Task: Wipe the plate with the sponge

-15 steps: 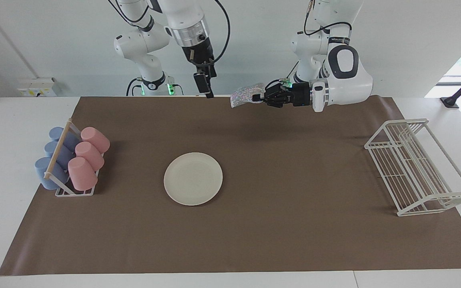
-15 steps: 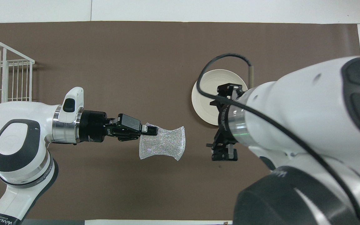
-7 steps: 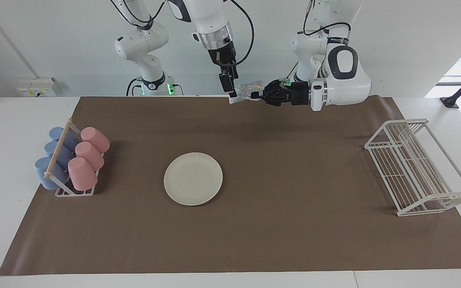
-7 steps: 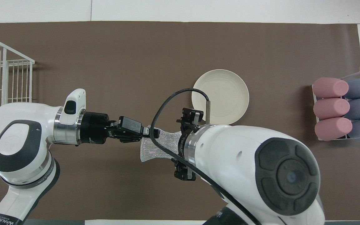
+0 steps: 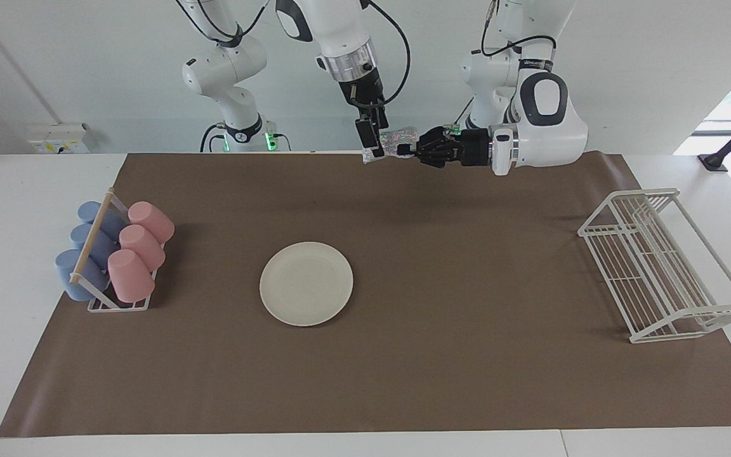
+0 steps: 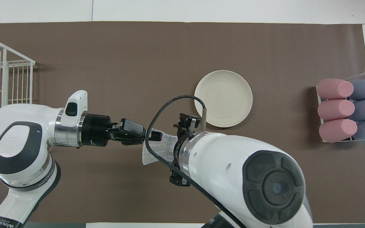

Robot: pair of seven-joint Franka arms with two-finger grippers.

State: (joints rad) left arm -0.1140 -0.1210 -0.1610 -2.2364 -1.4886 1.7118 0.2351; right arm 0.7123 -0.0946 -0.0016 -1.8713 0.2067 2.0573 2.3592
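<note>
From the facing view, the left end effector (image 5: 407, 151) reaches sideways, raised over the robots' edge of the brown mat (image 5: 467, 273), its fingers clamped on one end of the sponge (image 5: 393, 140), a silvery, glittery, wrinkled wad. The right end effector (image 5: 372, 147) points down at the sponge's other end; whether its fingers are apart or together on the sponge I cannot tell. The overhead view hides that meeting point under the right arm's wrist, yet it shows more of the sponge (image 6: 157, 152) as a flat crinkled sheet spreading out from the left end effector (image 6: 155, 136).

The plate (image 5: 306, 283) (round, smooth, cream-white, with a shallow rim) lies bare on the mat, well apart from both end effectors and farther from the robots than they are. A cup holder (image 5: 115, 257) with pink and blue cups on their sides stands at the right arm's end of the bench. A white wire rack (image 5: 660, 263) stands at the left arm's end.
</note>
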